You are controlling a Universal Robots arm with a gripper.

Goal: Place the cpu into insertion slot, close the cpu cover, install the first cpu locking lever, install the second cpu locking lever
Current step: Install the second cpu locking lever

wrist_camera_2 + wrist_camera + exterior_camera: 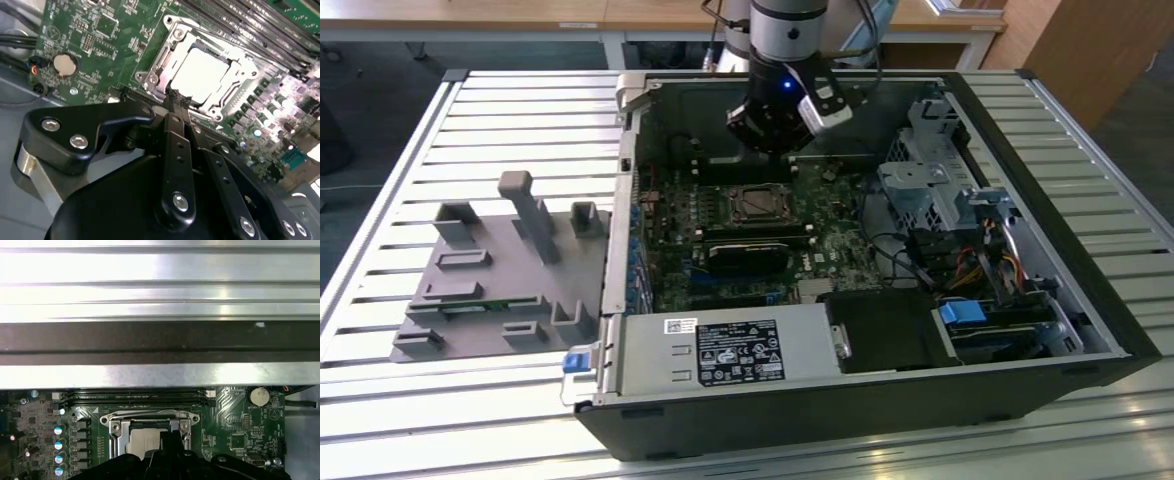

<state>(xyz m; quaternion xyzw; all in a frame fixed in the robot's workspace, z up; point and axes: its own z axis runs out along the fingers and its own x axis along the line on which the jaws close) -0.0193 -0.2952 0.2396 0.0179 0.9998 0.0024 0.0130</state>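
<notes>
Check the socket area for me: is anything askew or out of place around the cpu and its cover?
Nothing stands out. In the second wrist view the cpu lies flat and square in the window of the cpu cover, which is down over it. The gripper is at the socket's edge.

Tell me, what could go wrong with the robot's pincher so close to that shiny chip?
The gripper sits right at the edge of the cpu cover, closed over the cpu. A slip might scrape the green board. The memory sticks lie close beside, so a sideways swing could knock them.
</notes>
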